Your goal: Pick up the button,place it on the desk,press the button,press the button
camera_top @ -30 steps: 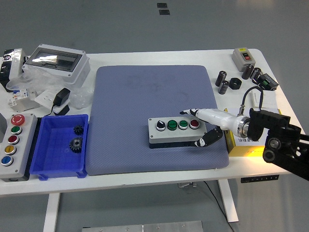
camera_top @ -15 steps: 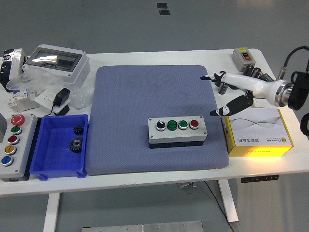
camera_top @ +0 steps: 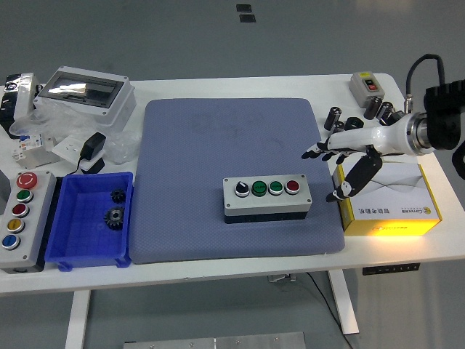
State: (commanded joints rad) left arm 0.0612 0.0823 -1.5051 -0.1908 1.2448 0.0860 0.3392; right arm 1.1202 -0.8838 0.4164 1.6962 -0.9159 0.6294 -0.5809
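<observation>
A grey button box (camera_top: 267,198) with a black knob, two green buttons and a red button lies on the blue-grey mat (camera_top: 232,153), right of its middle. My right hand (camera_top: 338,158) is white with black fingertips. It hovers open and empty above the mat's right edge, up and to the right of the box, apart from it. The thumb hangs down over a yellow-and-white carton (camera_top: 390,196). The left arm is out of view.
A blue bin (camera_top: 93,218) with two gears sits at the left, next to a grey multi-button station (camera_top: 20,212). A clear-lidded enclosure (camera_top: 86,93) and a black adapter (camera_top: 92,149) lie at the back left. Black cylinders (camera_top: 336,123) and a small switch box (camera_top: 367,86) sit at the back right.
My right hand lifted off the button box's right end, swung up and away to the back right, then came back down and left toward the mat's right edge. The box has not moved.
</observation>
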